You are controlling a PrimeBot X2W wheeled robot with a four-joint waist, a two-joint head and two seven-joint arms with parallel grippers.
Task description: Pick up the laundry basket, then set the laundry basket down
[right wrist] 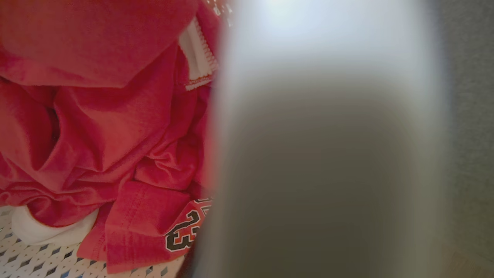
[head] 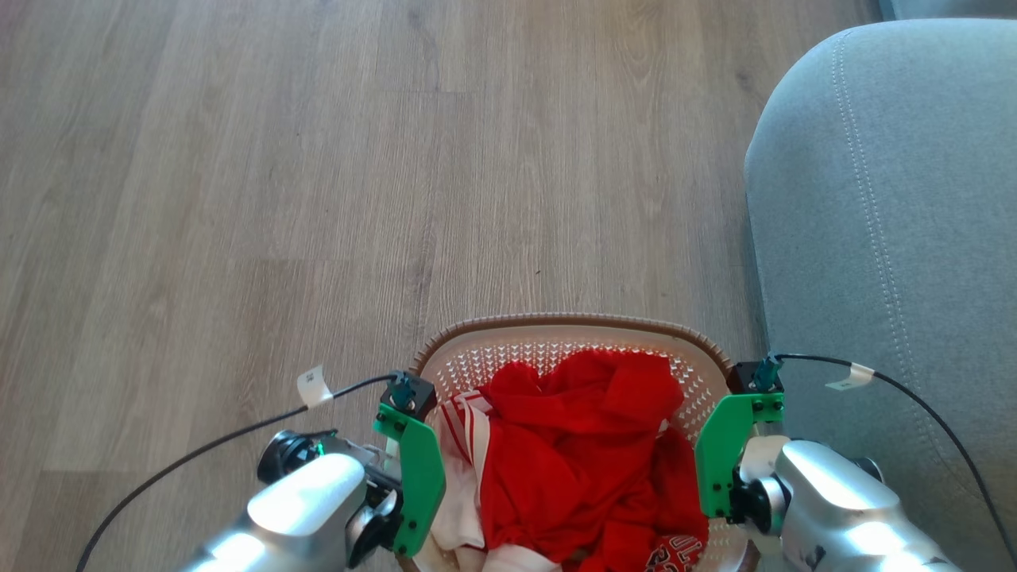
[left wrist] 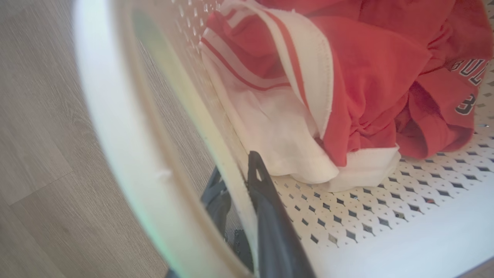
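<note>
**Left fingers clamped on the small white perforated plastic laundry basket with a brown braided rim: pick-up in hand**

Head view: the laundry basket shows at the bottom centre. Pale wood-plank floor lies ahead of it and the grey fabric sofa is just beside it. Red-and-white clothes are heaped inside. A green wrist plate flanks each side, the left plate and the right plate.

Left wrist view: one dark finger lies inside the basket's wall and the other outside, with the wall pinched between them. A blurred white side handle arcs close to the lens.

Right wrist view: a blurred pale shape stands before the lens beside the clothes. Whether the right fingers are apart or together I cannot tell.

This looks like the pick-up step, though I cannot tell whether the base has left the floor. The next move calls for both arms to rise together and level, so the thin wall neither slips the pinch nor tips.
</note>
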